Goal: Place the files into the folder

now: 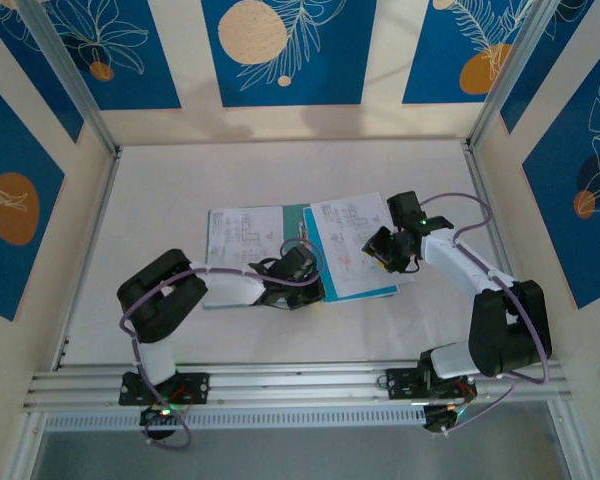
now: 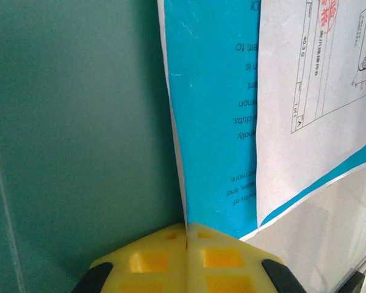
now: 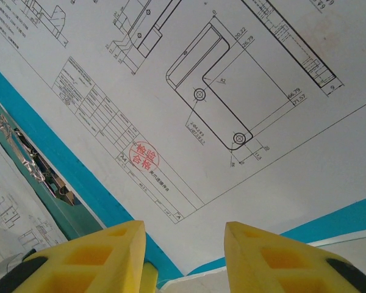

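Observation:
The teal-green folder [image 1: 298, 222] lies open mid-table, with a white printed sheet [image 1: 244, 236] on its left half. On its right half a white drawing sheet [image 1: 348, 245] lies over the light-blue sheet [image 1: 384, 294]. My left gripper [image 1: 302, 270] is at the folder's near edge. In the left wrist view my left gripper [image 2: 186, 227] is shut on the raised edge of the light-blue sheet [image 2: 213, 122], beside the folder [image 2: 79, 122]. My right gripper [image 1: 382, 250] hovers open over the drawing sheet. In the right wrist view my right gripper [image 3: 184, 229] has the drawing sheet [image 3: 232, 91] below it, nothing between the fingers.
A metal clip [image 3: 30, 160] sits on the folder's spine at the left of the right wrist view. Bare white table [image 1: 160, 200] surrounds the folder, bounded by patterned walls and an aluminium rail [image 1: 300, 382] along the near edge.

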